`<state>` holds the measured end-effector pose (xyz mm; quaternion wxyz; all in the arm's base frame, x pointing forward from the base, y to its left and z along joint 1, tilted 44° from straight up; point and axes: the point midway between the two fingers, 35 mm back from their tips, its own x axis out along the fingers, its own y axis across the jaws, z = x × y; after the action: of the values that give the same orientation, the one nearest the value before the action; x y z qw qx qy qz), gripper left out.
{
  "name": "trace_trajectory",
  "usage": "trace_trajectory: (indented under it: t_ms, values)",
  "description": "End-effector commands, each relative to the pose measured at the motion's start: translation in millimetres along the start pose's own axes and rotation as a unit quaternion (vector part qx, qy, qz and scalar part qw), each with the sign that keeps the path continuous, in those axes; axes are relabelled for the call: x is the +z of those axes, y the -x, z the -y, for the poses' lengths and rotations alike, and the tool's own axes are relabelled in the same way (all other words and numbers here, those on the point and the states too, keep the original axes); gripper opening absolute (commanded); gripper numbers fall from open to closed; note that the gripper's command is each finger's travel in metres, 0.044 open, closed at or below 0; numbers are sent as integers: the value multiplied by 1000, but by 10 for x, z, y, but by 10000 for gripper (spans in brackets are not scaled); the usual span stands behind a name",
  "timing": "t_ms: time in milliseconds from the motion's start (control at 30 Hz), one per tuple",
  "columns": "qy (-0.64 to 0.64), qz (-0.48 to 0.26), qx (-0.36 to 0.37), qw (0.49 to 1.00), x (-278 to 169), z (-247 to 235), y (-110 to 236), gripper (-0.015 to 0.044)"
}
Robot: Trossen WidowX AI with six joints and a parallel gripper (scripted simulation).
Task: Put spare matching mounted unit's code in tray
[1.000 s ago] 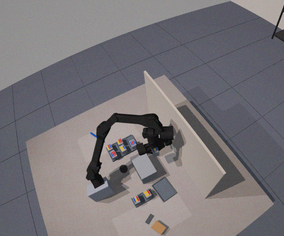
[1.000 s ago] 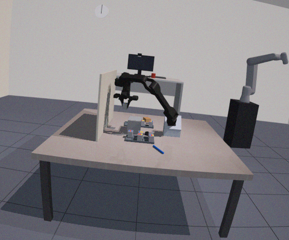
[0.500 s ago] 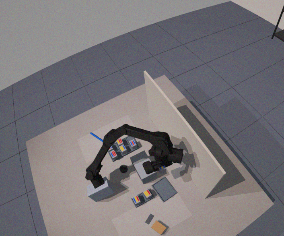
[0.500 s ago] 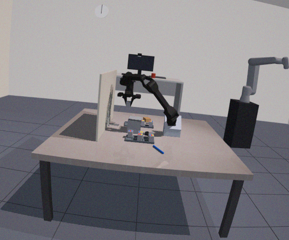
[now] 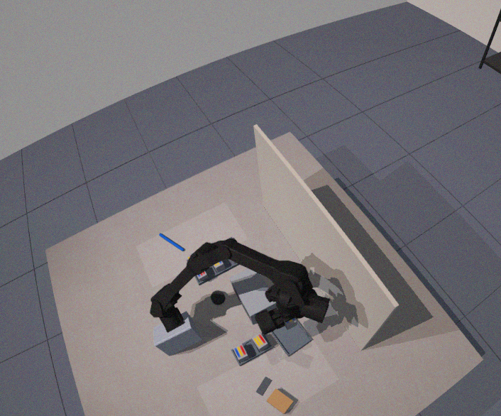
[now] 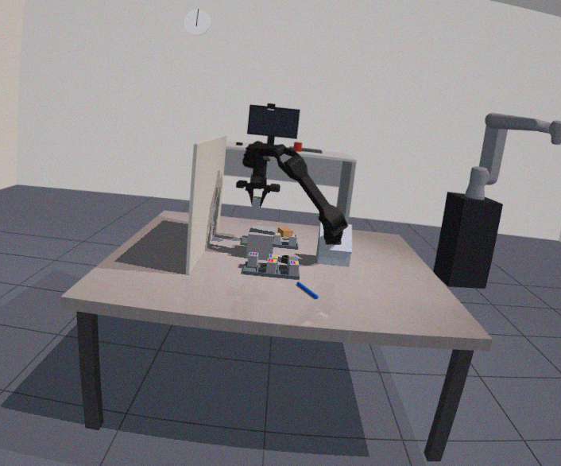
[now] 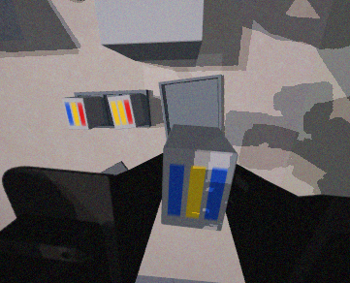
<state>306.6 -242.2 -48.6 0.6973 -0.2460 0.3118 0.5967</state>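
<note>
My gripper (image 5: 285, 319) (image 6: 257, 199) (image 7: 193, 160) is shut on a grey spare (image 7: 196, 186) with blue, yellow and blue stripes on its face. It holds the spare in the air above the near edge of the flat grey tray (image 5: 294, 341) (image 7: 192, 103). The mounted unit (image 5: 252, 296) (image 6: 259, 242) (image 7: 148, 21), a plain grey box, stands just beyond the tray. A rack (image 5: 250, 348) (image 7: 104, 111) left of the tray holds two striped spares. A second rack (image 5: 214, 269) (image 6: 271, 266) with spares lies on the unit's other side, partly under my arm.
A tall beige partition (image 5: 306, 219) (image 6: 205, 200) stands on the table beside the tray. A blue pen (image 5: 171, 241) (image 6: 307, 289), a black ball (image 5: 217, 297), an orange block (image 5: 279, 400) and a small dark block (image 5: 264, 385) lie around. The arm's base (image 5: 177, 336) is a grey box.
</note>
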Motion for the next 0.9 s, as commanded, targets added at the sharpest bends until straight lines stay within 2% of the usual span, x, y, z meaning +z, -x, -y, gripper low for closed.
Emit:
trace_trajectory:
  t_ms: [0,867]
  values:
    - [7,-4,-2,1000,-16,21,-8,0]
    - [7,-5,-2,1000,-38,64,-236,0]
